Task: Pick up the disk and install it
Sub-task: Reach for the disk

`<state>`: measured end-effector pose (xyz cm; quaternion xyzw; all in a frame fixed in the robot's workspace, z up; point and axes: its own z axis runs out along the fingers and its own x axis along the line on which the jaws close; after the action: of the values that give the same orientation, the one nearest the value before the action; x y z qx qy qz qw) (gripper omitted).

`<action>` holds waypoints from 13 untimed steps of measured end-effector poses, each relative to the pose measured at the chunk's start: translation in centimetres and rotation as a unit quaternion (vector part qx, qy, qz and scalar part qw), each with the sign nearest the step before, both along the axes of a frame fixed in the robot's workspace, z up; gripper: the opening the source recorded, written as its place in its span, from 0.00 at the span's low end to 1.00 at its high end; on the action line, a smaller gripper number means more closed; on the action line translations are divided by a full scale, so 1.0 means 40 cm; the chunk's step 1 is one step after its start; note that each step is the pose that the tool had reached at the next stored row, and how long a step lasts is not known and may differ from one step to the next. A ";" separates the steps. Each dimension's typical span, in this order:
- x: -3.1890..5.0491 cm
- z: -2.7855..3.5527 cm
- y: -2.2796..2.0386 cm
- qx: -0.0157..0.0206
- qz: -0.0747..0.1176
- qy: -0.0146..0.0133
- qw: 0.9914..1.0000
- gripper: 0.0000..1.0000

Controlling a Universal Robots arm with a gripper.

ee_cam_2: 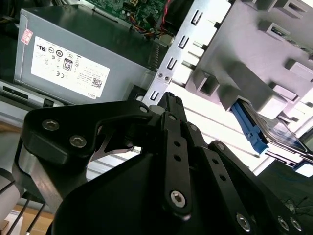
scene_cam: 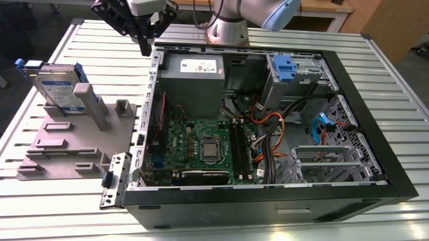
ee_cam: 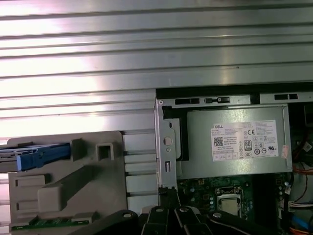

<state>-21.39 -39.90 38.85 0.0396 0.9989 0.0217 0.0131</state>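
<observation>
Exterior view: I, the gripper (scene_cam: 144,49), hover by the case (scene_cam: 268,192) rim; the disk (scene_cam: 57,88) stands upright in its stand (scene_cam: 74,145), well apart. Second wrist view: my jaws are closed (empty). First wrist view: pickup not yet started; grasping the disk (ee_cam: 36,155), I judge, needs them parted.

An open black computer case (scene_cam: 268,198) lies centre-right in the exterior view on a ribbed metal table (scene_cam: 60,211); a grey plastic holder (scene_cam: 74,135) lies at the exterior view's left.

Slatted metal table (scene_cam: 67,216) — glare, wooden panel (scene_cam: 392,25)
</observation>
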 end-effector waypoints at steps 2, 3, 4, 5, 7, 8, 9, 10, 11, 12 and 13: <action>-0.007 -0.001 0.000 0.000 0.000 0.000 1.000 0.11; -0.011 -0.001 0.000 0.000 0.000 0.000 1.000 0.11; -0.015 -0.001 0.000 0.000 0.000 0.000 1.000 0.11; -0.019 -0.002 0.000 0.000 0.000 0.000 1.000 0.11; -0.026 -0.002 0.000 0.000 0.000 0.000 1.000 0.11; -0.029 -0.002 0.000 0.000 0.000 0.000 1.000 0.11; -0.033 -0.002 0.000 0.000 0.000 0.000 1.000 0.11; -0.037 -0.003 0.000 0.000 0.000 0.000 1.000 0.11; -0.040 -0.003 0.000 0.000 0.000 0.000 1.000 0.11; -0.043 -0.003 0.000 0.000 0.000 0.000 1.000 0.11; -0.046 -0.003 0.000 0.000 0.000 0.000 1.000 0.11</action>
<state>-23.24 -39.89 38.73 0.0396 0.9989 0.0217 0.0131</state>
